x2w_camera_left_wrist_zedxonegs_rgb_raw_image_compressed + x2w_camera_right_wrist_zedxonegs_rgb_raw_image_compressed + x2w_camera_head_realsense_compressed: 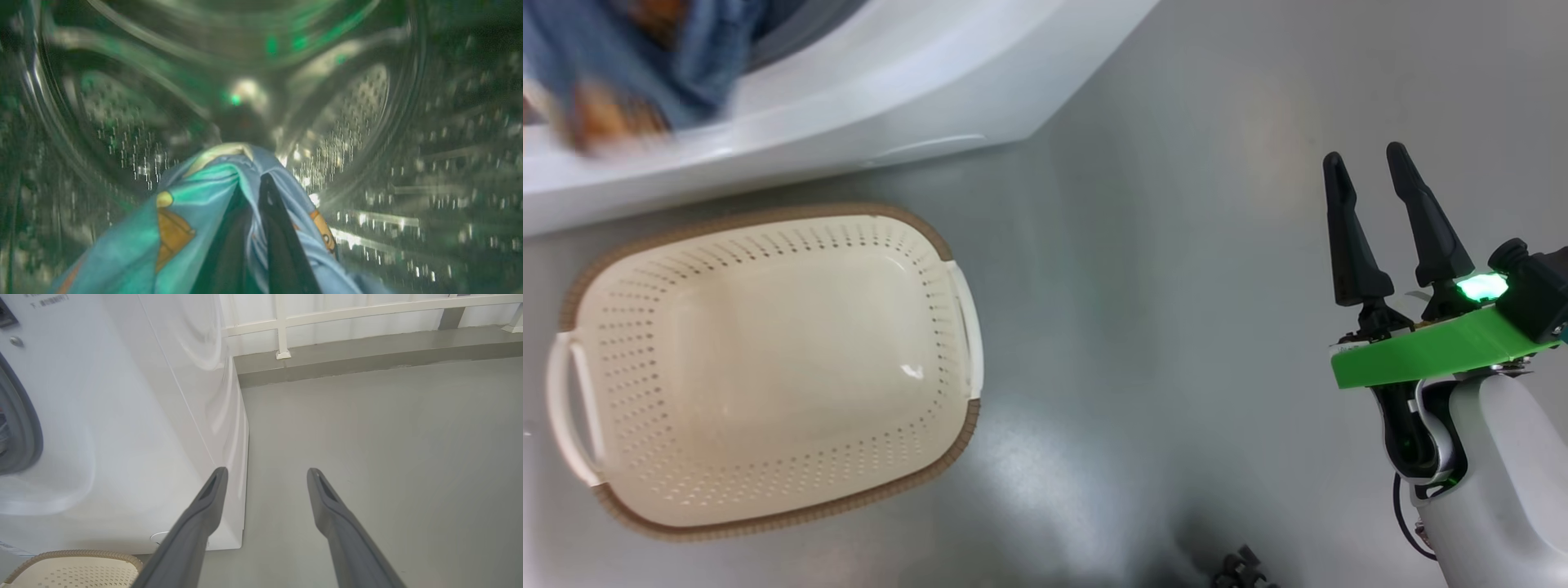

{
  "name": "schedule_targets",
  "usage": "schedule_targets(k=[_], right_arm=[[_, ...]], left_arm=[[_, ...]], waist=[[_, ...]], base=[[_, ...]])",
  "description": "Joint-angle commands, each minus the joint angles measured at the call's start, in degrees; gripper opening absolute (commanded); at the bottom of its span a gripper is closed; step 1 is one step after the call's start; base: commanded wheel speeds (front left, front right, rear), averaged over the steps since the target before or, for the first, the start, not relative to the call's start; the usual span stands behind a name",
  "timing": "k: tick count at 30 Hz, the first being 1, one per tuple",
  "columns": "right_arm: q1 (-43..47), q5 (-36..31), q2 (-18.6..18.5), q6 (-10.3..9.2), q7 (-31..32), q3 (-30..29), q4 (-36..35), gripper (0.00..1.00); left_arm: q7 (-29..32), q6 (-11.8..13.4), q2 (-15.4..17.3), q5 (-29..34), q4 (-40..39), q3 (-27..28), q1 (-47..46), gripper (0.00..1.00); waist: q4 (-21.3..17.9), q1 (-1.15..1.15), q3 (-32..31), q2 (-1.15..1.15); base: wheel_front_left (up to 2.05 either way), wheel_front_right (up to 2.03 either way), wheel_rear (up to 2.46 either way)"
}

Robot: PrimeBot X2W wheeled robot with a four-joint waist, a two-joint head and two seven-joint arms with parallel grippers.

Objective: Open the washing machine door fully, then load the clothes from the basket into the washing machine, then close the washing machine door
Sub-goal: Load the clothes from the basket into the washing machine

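In the left wrist view, light blue clothes point(192, 216) with orange-brown prints drape over my left gripper point(255, 183), which is shut on them inside the steel drum point(359, 106) of the washing machine point(890, 90). The same clothes point(613, 73) show blurred at the machine's mouth in the head view. The cream basket point(768, 367) stands on the floor in front of the machine with nothing in it. Far to its right, my right gripper point(1364, 159) hangs open above the floor and holds nothing. The washing machine door is out of view.
In the right wrist view, my right gripper point(267, 473) points past the machine's white side point(122, 437) at bare grey floor point(388, 457). A low kerb and white railing point(282, 335) close off the far end. The basket's rim point(77, 555) shows at bottom left.
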Motion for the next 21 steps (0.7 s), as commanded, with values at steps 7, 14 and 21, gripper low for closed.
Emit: schedule_targets(k=[7, 14, 21], right_arm=[[0.52, -0.83, 0.3, 0.32, -0.45, 0.5, -1.14, 1.0], [0.36, -0.75, 0.26, 0.32, -0.45, 1.03, -0.39, 1.0], [0.09, -0.45, 0.3, 0.32, -0.45, 1.67, 0.17, 1.0]], left_arm=[[-0.34, 0.97, 0.46, 7.86, -9.31, 9.01, 3.95, 0.0], [0.86, -1.78, -2.43, 7.38, 2.43, 8.0, 4.44, 1.0], [4.87, -3.66, -3.91, 6.22, 11.77, 6.57, 2.42, 1.0]], waist=[[-1.32, -0.01, 1.4, 0.0], [-1.07, -0.01, 0.17, 0.0], [-0.79, -0.01, -1.76, 0.0]], base=[[0.0, 0.0, 0.0], [0.0, 0.0, 0.0], [0.0, 0.0, 0.0]])
